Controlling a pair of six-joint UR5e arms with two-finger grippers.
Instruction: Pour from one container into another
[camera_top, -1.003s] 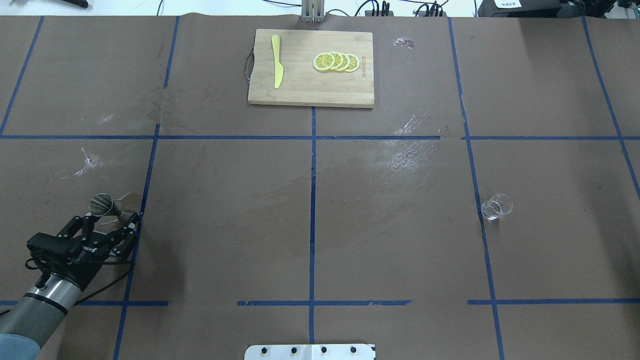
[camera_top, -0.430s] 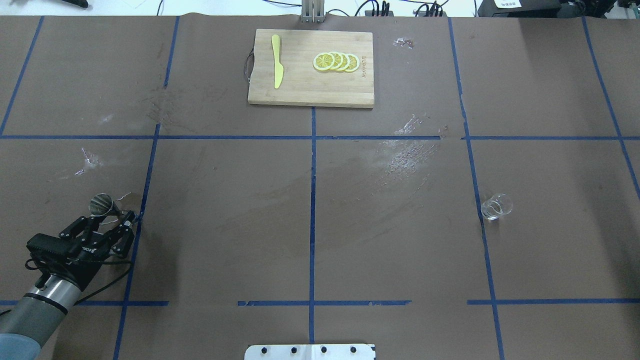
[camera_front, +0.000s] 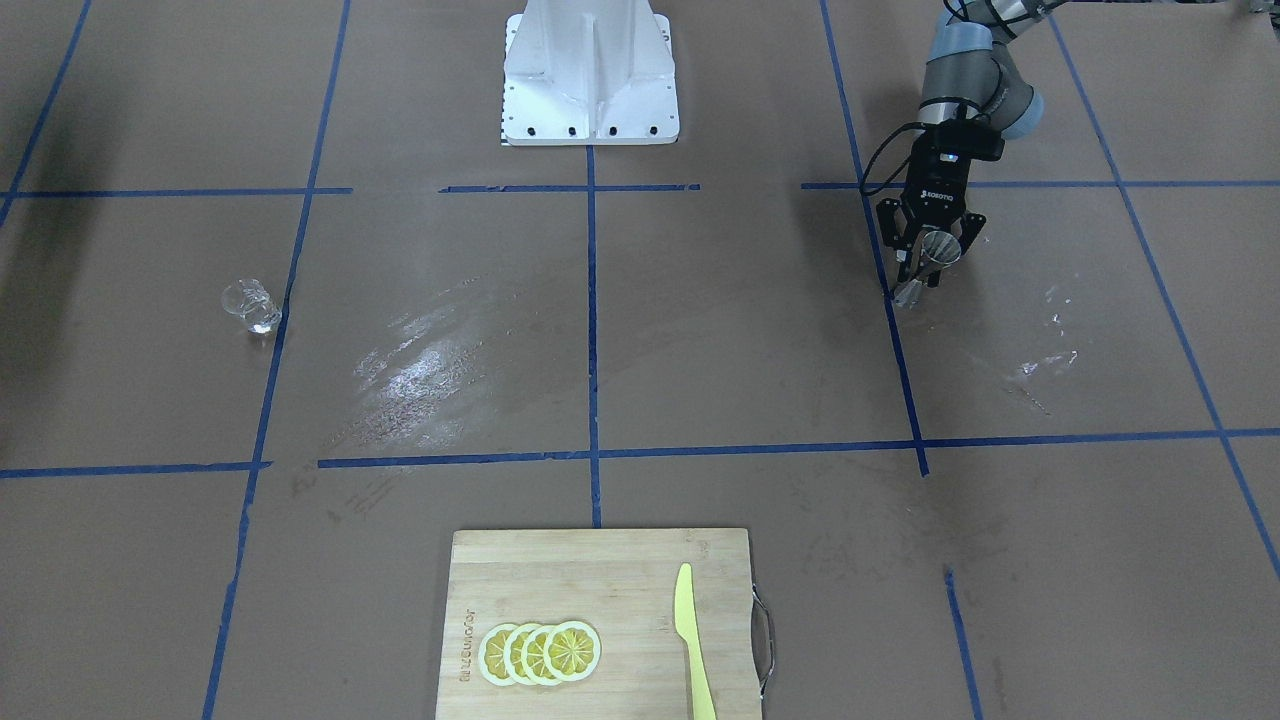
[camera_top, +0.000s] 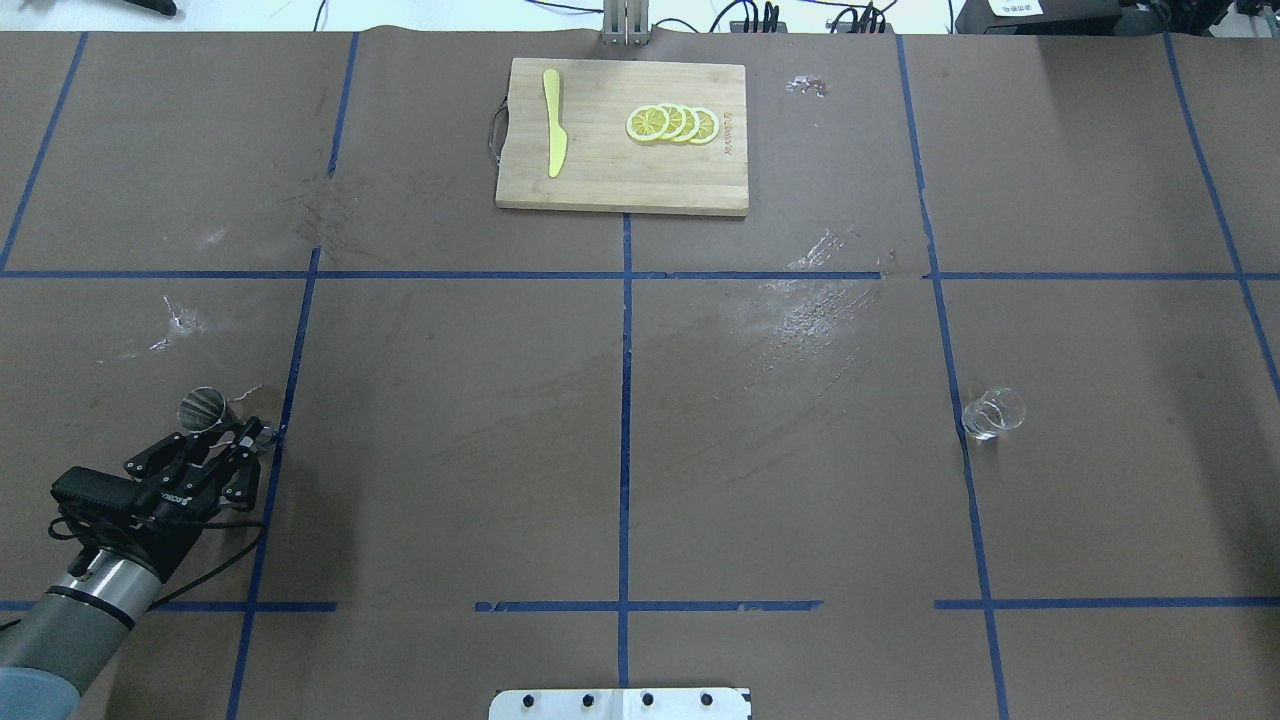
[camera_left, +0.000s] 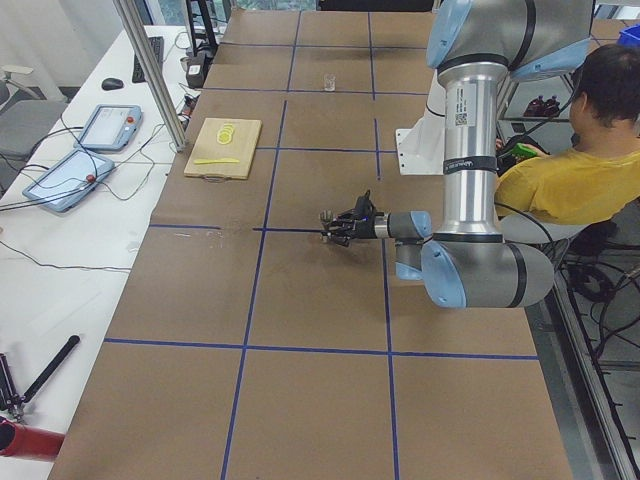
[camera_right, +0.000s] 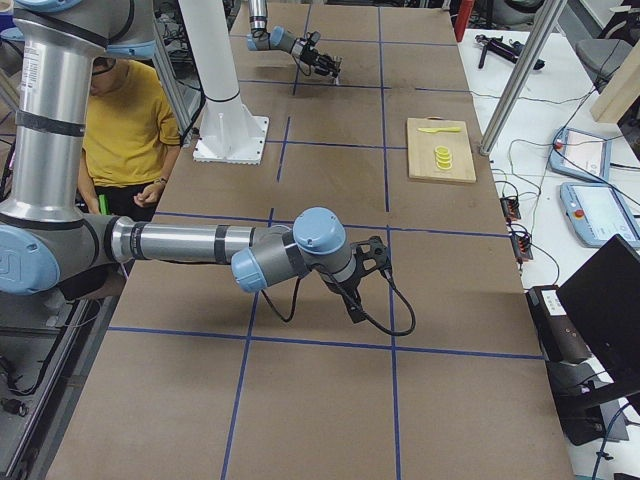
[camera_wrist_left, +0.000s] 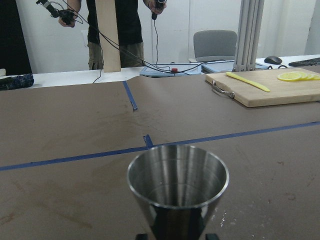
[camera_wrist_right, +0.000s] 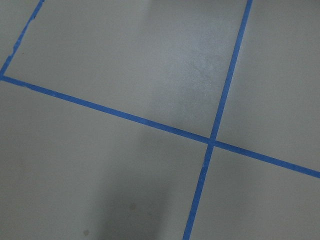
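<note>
The steel jigger (camera_top: 204, 408) (camera_front: 938, 247) stands at the near left of the table and fills the left wrist view (camera_wrist_left: 177, 185), its upper cup empty. My left gripper (camera_top: 228, 432) (camera_front: 925, 268) reaches in low, still closing on the jigger at its narrow waist. Far off on the right side, the clear glass tumbler (camera_top: 993, 413) (camera_front: 252, 305) stands alone beside a blue tape line. My right gripper (camera_right: 352, 294) shows only in the exterior right view, raised above the table and open. Its wrist camera sees only brown paper and tape.
A wooden cutting board (camera_top: 620, 175) lies at the far middle with a yellow knife (camera_top: 553, 135) and lemon slices (camera_top: 672, 123). The white robot base (camera_front: 590, 70) is at the near edge. A person in yellow (camera_left: 560, 180) sits behind the robot.
The left gripper's fingers have drawn closer together around the jigger's waist. The jigger and the tumbler stay where they were.
</note>
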